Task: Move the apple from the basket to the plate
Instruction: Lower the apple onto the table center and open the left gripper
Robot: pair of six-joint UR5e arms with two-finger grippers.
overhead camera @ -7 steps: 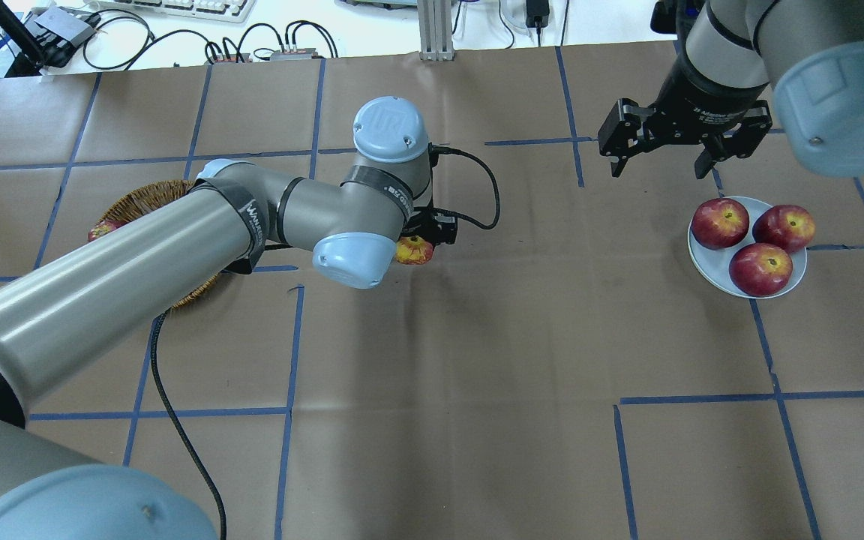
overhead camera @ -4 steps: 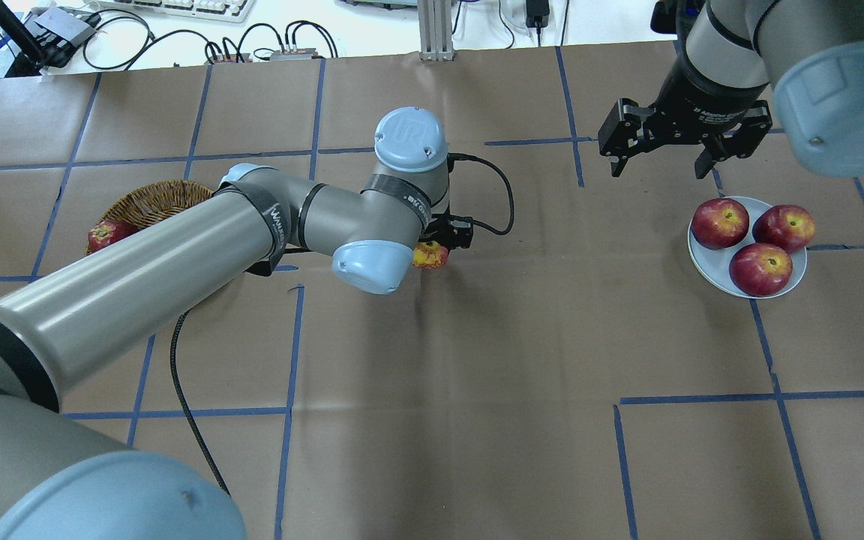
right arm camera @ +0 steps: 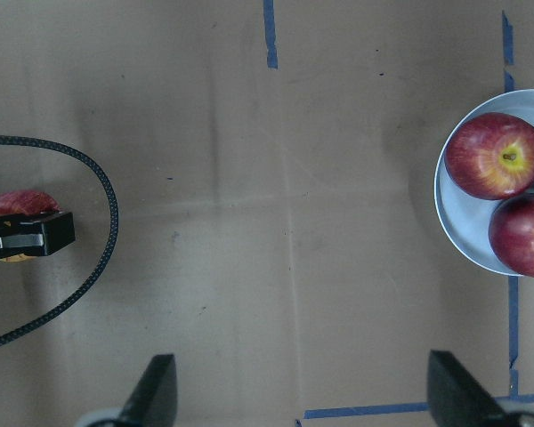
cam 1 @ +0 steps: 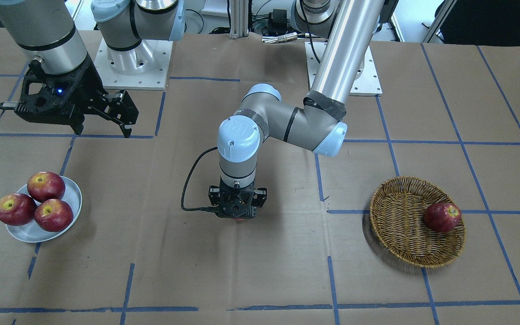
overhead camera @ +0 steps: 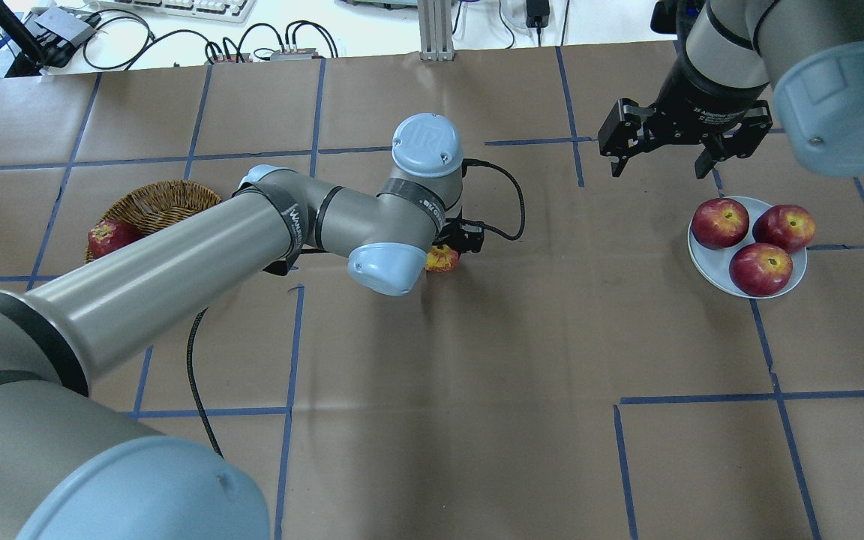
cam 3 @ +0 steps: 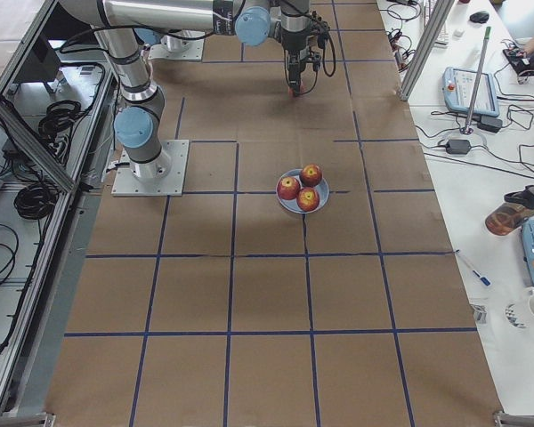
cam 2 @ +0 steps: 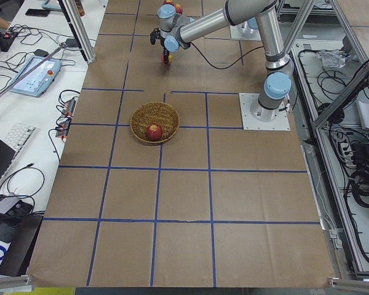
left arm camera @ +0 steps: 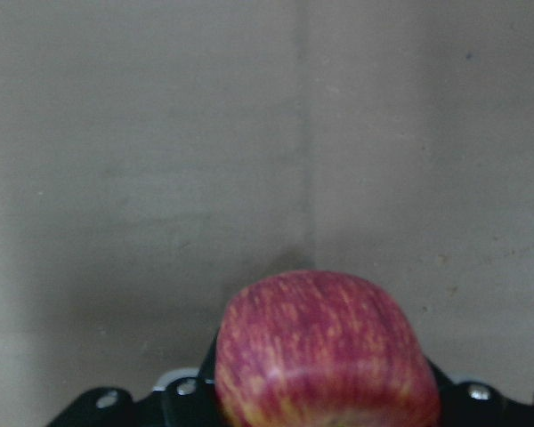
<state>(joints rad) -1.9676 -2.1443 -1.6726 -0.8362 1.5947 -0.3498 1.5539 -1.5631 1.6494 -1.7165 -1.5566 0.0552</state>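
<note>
My left gripper [overhead camera: 445, 255] is shut on the apple [overhead camera: 443, 260], pinkish-red with a yellow patch, and holds it low over the middle of the table. The streaky apple fills the bottom of the left wrist view [left arm camera: 325, 347], between the jaws. The wicker basket [overhead camera: 154, 202] lies behind to the left, partly hidden by my left arm. The white plate [overhead camera: 708, 271] sits far right. My right gripper [overhead camera: 658, 171] is open and empty, hovering just beyond the plate.
One dark red apple [overhead camera: 106, 236] lies in the basket [cam 1: 400, 225]. Three dark red apples [overhead camera: 760, 268] fill much of the plate [cam 1: 30, 232]. A black cable [overhead camera: 503, 206] loops off my left wrist. Blue tape lines cross the brown paper.
My left arm has carried the apple to the right, further from the basket and toward the table's middle. The right arm has not moved.
</note>
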